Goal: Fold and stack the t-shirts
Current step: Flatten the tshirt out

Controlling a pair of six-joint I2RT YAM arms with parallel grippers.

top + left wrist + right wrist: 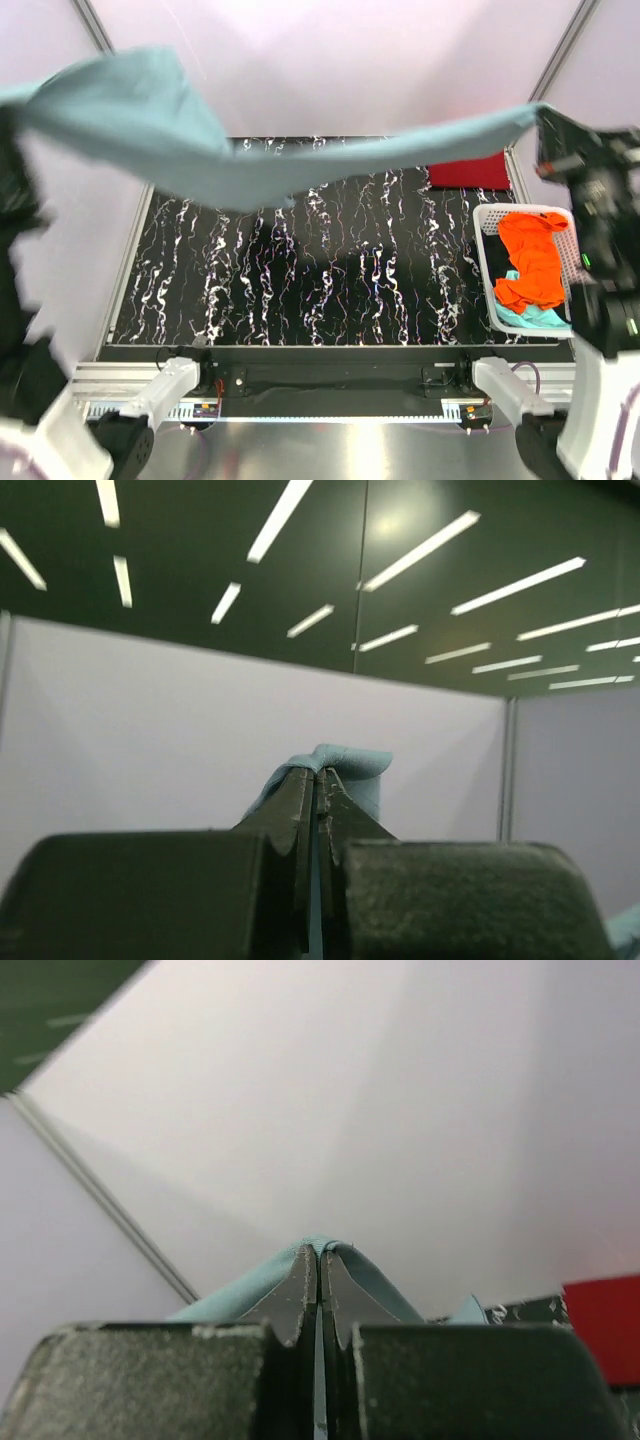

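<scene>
The dusty grey-blue t-shirt [200, 150] hangs in the air above the black, white-veined surface [300, 260], stretched from the far left of the overhead view to the upper right and touching nothing below it. Its left part spreads into a broad, loose sheet with a soft fold sagging down in the middle, while toward the right it narrows into a taut, tapering band. The cloth looks plain and matte, with no print visible. The left fingers [290, 810] are clenched on one bunched edge of it, a small hump of blue fabric poking up past their tips. The right fingers [295, 1295] are likewise clamped tight on the other end, where the cloth peaks over them like a little tent. The dark red t-shirt [470, 170] lies flat at the far right corner of the surface. Just nearer than it stands the white slatted basket [487, 255], with the bright orange t-shirt [530, 260] crumpled inside on top of the teal t-shirt [530, 318], which shows only at the basket's near end.
</scene>
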